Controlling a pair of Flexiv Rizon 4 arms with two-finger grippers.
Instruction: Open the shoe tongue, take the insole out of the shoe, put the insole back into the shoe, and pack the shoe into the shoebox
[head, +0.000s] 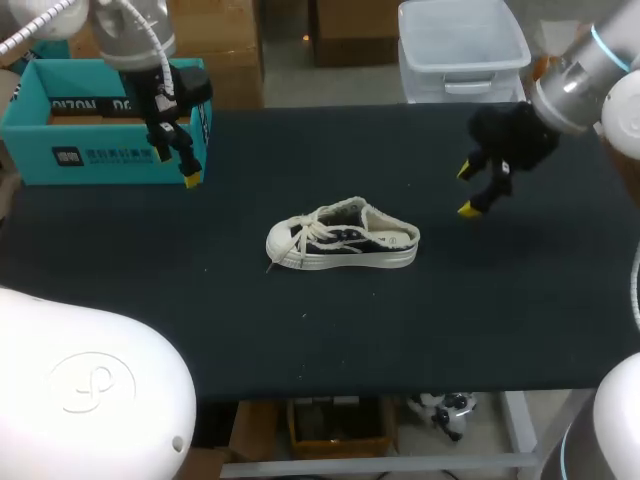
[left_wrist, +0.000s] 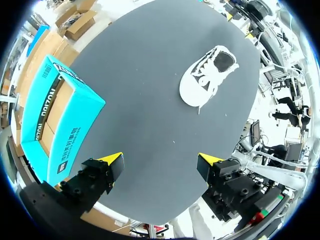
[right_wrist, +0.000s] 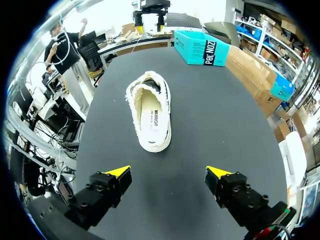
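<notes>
Soft, even light fell from overhead onto the matte black table, which gave back no glare, and in the head view the shoe threw only a thin, faint shadow along its sole. In the left wrist view the shoe was washed out almost to plain white. The right wrist view was lit more evenly, the yellow tips of the right gripper showing bright.

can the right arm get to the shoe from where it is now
Probably yes: the right gripper is open, and the shoe lies ahead of it, heel first, with only bare table between.
</notes>
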